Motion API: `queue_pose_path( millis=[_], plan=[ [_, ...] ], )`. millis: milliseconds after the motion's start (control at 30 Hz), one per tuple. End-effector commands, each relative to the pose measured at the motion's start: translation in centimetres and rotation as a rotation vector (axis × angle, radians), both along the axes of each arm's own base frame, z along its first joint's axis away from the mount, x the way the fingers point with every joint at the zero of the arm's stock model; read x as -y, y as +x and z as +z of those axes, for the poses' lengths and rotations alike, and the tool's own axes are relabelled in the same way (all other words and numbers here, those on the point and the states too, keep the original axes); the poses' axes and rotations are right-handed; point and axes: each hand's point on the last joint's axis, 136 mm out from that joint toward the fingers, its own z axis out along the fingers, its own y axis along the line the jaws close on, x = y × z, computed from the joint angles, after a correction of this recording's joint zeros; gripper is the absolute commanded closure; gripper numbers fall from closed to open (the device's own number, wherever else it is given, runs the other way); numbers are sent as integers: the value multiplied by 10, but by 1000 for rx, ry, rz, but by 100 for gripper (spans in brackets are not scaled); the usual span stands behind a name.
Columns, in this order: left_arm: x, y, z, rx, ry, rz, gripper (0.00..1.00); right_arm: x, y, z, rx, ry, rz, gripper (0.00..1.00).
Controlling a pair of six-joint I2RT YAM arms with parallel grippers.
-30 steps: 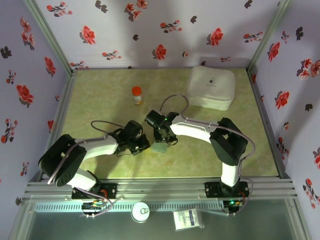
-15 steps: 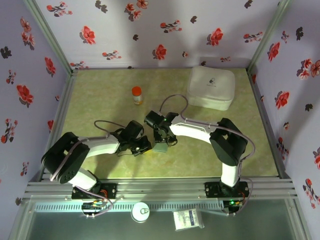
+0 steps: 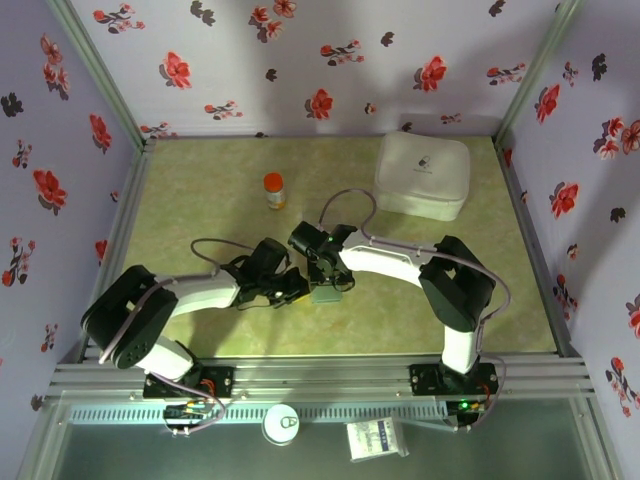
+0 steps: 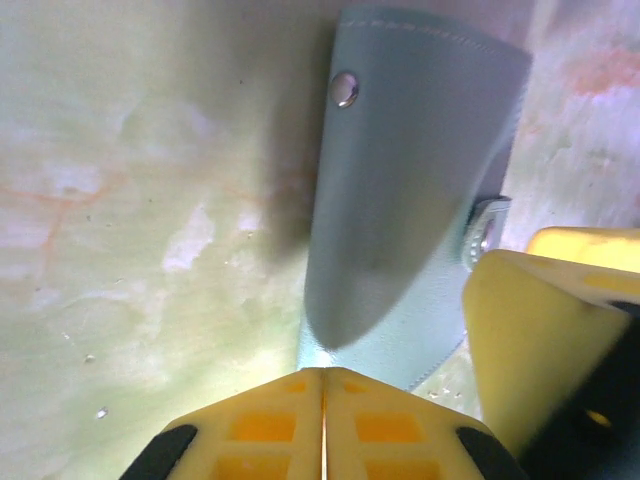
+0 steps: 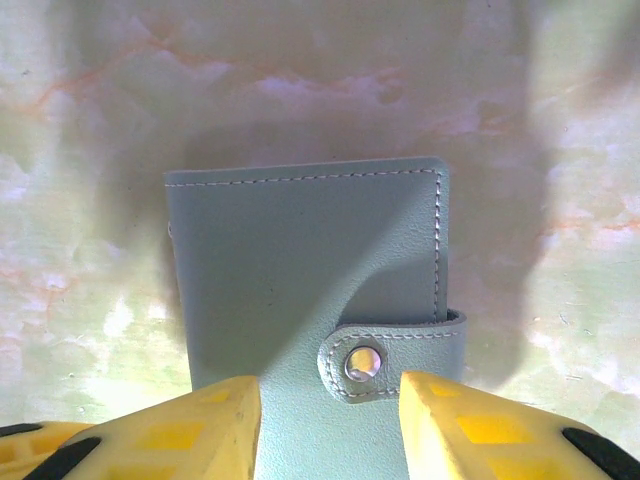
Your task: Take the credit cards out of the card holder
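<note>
The card holder [image 5: 300, 260] lies snapped shut, long axis running between parted right fingers [image 5: 190, 430], left fingers [image 4: 260, 430] closed at its edge.

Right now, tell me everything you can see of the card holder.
The card holder is a small grey-blue wallet, soft, matte and leather-like, with stitched edges. It looks closed: a strap wraps one side onto a metal snap. It lies on the green table. The right end effector stands over it, fingers apart; the shut left end effector sits at its edge.
</note>
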Motion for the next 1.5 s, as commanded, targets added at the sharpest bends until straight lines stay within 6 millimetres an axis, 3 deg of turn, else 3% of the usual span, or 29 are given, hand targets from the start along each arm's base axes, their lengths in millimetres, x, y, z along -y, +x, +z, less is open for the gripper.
queue_pose_path(
  millis=[0,433,600,900,1133,1467],
  plan=[
    [-16,2,-3,1,34,46,93,6,6,-3,5,-43,-23,60],
    [-27,10,0,14,38,74,94,9,8,-24,-39,-69,-28,65],
    [-25,12,2,17,34,69,94,10,5,-35,-56,-43,-36,73],
    [-13,23,10,28,21,46,93,13,0,-42,-75,-3,-47,82],
    [9,34,17,14,-66,43,94,16,-2,-44,-86,30,-52,89],
    [33,38,6,-21,-101,9,95,16,-2,-39,-95,114,-65,99]
  ],
)
